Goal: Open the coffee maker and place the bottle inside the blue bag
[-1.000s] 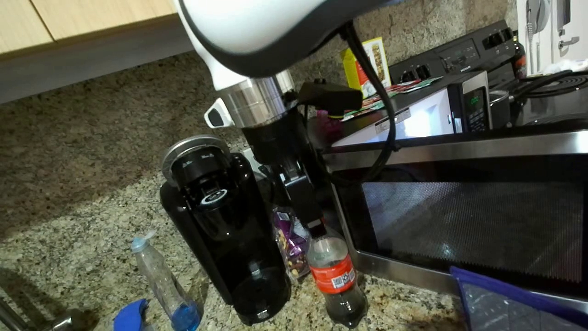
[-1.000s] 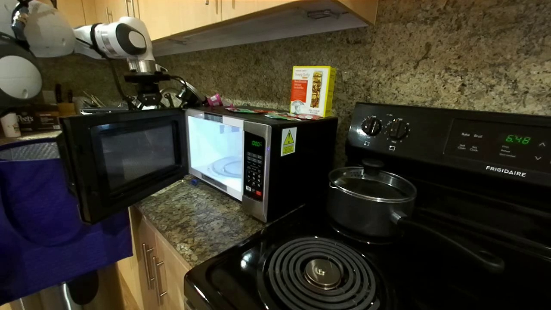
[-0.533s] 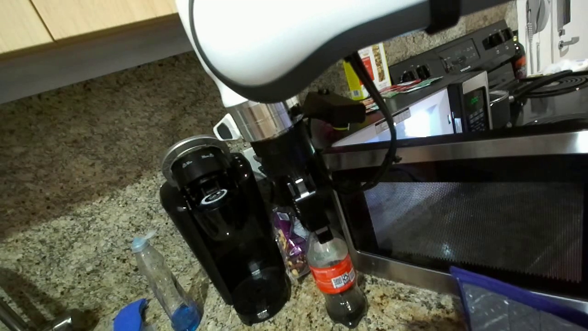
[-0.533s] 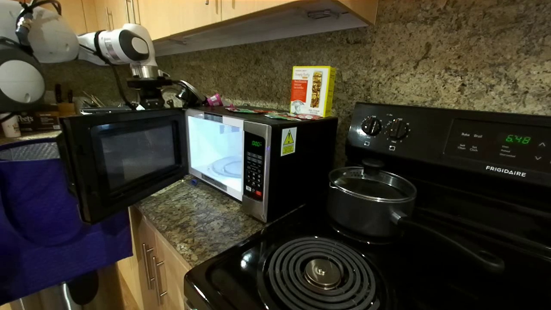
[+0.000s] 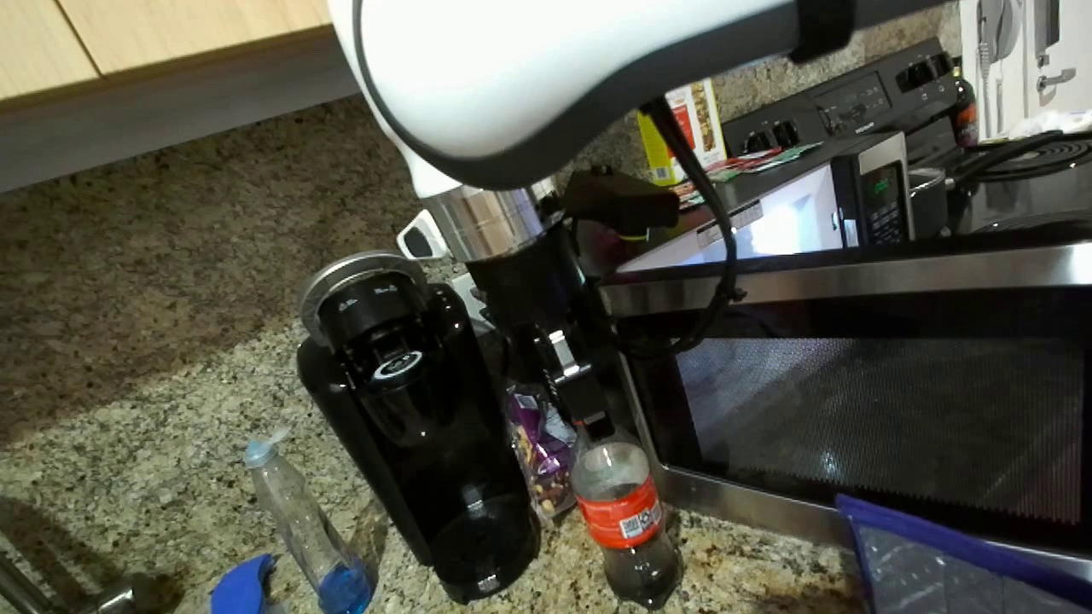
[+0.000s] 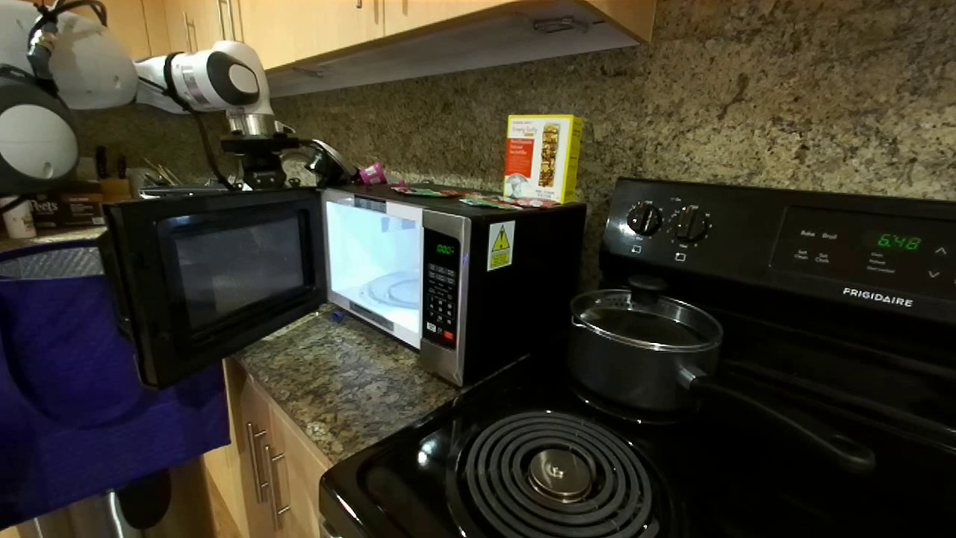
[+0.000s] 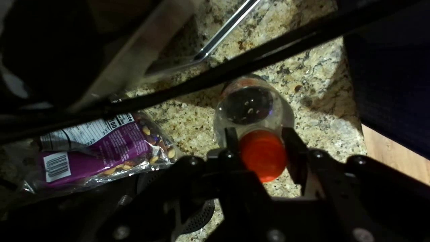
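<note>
The bottle (image 5: 621, 512), dark cola with a red label, stands on the counter between the coffee maker and the microwave door. Its red cap (image 7: 263, 156) sits between both fingers of my gripper (image 7: 261, 143), shut around the bottle's top in the wrist view. From outside, one fingertip (image 5: 599, 426) shows at the bottle's neck. The glossy black coffee maker (image 5: 426, 460) stands beside it with its silver-ringed top; whether the lid is raised I cannot tell. The blue bag (image 6: 67, 351) hangs at the counter's front; its rim (image 5: 947, 537) shows in an exterior view.
The open microwave door (image 5: 870, 409) stands close beside the bottle. A purple nut bag (image 7: 100, 148) lies behind it. A clear bottle (image 5: 299, 512) is left of the coffee maker. Above the microwave stands a yellow box (image 6: 544, 157); a pot (image 6: 642, 359) is on the stove.
My gripper has come down and slightly sideways onto the bottle's top, and its fingers have shut on the cap. The bottle has shifted very slightly.
</note>
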Controlling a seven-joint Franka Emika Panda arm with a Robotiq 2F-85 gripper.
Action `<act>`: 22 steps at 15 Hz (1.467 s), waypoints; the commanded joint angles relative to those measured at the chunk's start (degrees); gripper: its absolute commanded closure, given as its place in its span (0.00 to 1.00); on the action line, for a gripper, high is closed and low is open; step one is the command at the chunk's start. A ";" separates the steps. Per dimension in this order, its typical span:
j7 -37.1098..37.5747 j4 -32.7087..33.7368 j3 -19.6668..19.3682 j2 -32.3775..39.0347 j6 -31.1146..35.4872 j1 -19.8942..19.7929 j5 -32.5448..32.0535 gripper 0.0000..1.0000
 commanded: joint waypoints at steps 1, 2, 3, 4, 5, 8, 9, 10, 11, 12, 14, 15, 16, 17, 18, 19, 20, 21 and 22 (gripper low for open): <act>-0.05 -0.36 1.78 -2.41 -0.81 -0.78 1.27 0.85; 0.23 -0.72 2.05 -3.27 -0.36 -0.79 1.56 0.85; 0.40 -0.54 2.42 -4.05 -0.39 -0.71 1.83 0.85; 0.28 -0.47 2.86 -4.85 -0.39 -0.69 2.10 0.85; 0.72 -0.35 2.98 -5.88 -0.52 -0.35 2.15 0.85; 2.62 -0.69 3.09 -9.56 -2.16 0.70 1.80 0.85; 3.14 -0.95 3.28 -10.87 -3.12 1.07 1.89 0.85; 4.45 -1.19 3.15 -12.25 -4.55 1.78 1.68 0.85; 5.77 -1.45 3.14 -13.46 -6.32 2.29 1.69 0.85; 7.08 -1.72 3.25 -14.63 -8.41 2.80 1.85 0.85; 9.99 -2.23 3.76 -16.75 -13.57 3.35 2.73 0.85; 11.56 -2.15 3.86 -17.50 -15.51 3.67 2.95 0.85; 13.41 -1.98 4.02 -18.27 -17.38 3.94 3.28 0.85; 14.74 -1.85 4.48 -18.95 -19.08 3.93 4.12 0.85; 16.05 -1.77 4.97 -19.46 -20.52 3.87 5.05 0.85; 17.34 -1.84 5.45 -19.85 -21.92 3.80 5.85 0.85; 18.85 -2.10 6.24 -20.11 -23.80 3.35 7.39 0.85; 20.37 -2.29 6.65 -20.27 -25.48 3.13 8.50 0.85; 22.37 -2.61 7.37 -20.37 -27.73 2.67 10.07 0.85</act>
